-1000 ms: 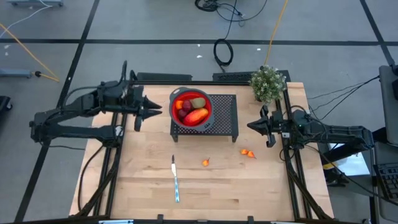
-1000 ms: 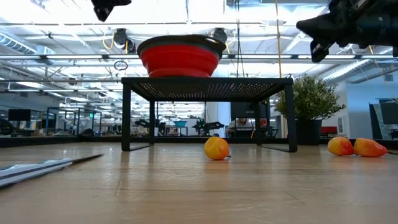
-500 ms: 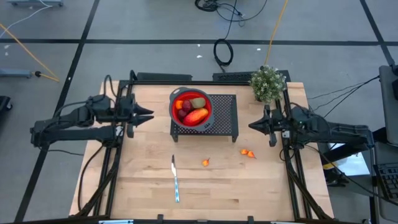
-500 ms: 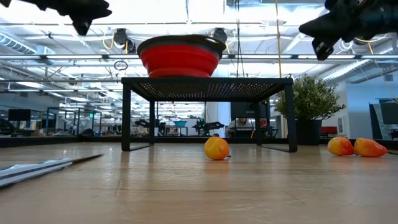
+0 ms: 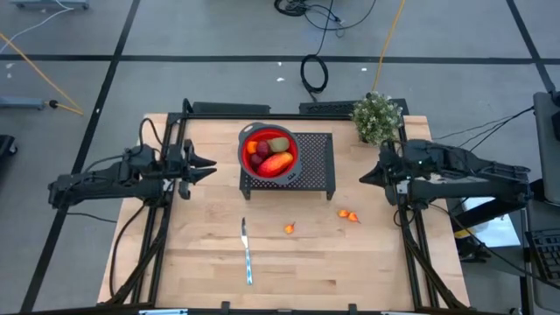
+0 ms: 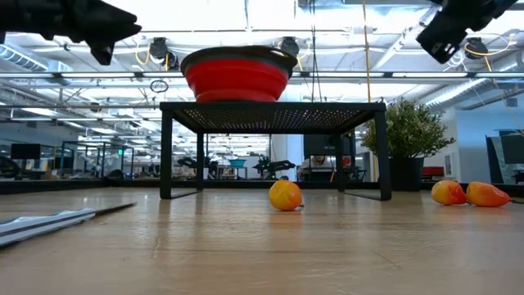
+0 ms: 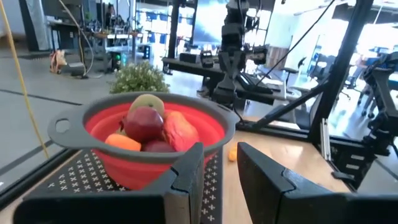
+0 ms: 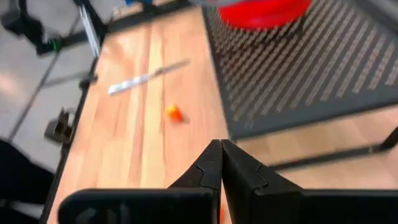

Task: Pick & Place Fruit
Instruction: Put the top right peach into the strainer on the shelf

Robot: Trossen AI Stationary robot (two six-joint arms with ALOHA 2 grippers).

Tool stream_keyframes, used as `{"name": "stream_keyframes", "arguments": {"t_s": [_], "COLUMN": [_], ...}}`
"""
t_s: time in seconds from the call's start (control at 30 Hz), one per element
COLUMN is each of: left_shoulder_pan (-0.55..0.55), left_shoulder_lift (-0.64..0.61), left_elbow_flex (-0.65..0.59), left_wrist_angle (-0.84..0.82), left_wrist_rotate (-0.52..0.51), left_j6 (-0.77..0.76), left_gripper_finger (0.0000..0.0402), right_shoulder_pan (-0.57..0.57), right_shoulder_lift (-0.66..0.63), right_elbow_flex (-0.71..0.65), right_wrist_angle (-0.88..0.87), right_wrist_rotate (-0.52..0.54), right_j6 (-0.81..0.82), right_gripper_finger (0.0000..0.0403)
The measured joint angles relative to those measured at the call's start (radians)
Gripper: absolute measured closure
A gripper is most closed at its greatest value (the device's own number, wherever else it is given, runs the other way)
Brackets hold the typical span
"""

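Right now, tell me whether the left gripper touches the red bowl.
Apart. The high view shows the left gripper short of the red bowl, with bare table between them.

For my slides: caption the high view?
Fruit-filled red bowl on black rack; three small fruits left on table.

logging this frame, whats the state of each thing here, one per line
red bowl: upright on the black mesh stand, holding fruit
black mesh stand: standing on the table
fruit in the bowl: piled inside
three small orange fruits: loose on the table
knife: flat on the table
left gripper: slightly open, empty
right gripper: shut, empty
potted plant: upright
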Motion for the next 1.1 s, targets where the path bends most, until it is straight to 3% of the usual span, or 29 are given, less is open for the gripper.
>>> {"name": "stream_keyframes", "arguments": {"t_s": [0.2,0.67,0.87,1.1], "left_shoulder_pan": [0.000,0.000,0.000,0.000], "left_shoulder_lift": [-0.014,-0.014,-0.014,-0.014], "left_elbow_flex": [-0.032,-0.032,-0.032,-0.032], "left_wrist_angle": [0.017,0.009,0.008,0.007], "left_wrist_rotate": [0.000,0.000,-0.001,-0.001], "left_j6": [-0.004,-0.019,-0.026,-0.027], "left_gripper_finger": [0.0307,0.0307,0.0307,0.0307], "right_shoulder_pan": [0.076,0.306,0.371,0.381], "right_shoulder_lift": [0.096,0.401,0.491,0.508], "right_elbow_flex": [0.089,0.170,0.170,0.170], "right_wrist_angle": [-0.171,-0.275,-0.403,-0.430], "right_wrist_rotate": [-0.024,0.012,0.033,0.033], "right_j6": [0.040,0.067,0.190,0.335], "right_gripper_finger": [0.0403,0.0403,0.0403,0.0403]}}
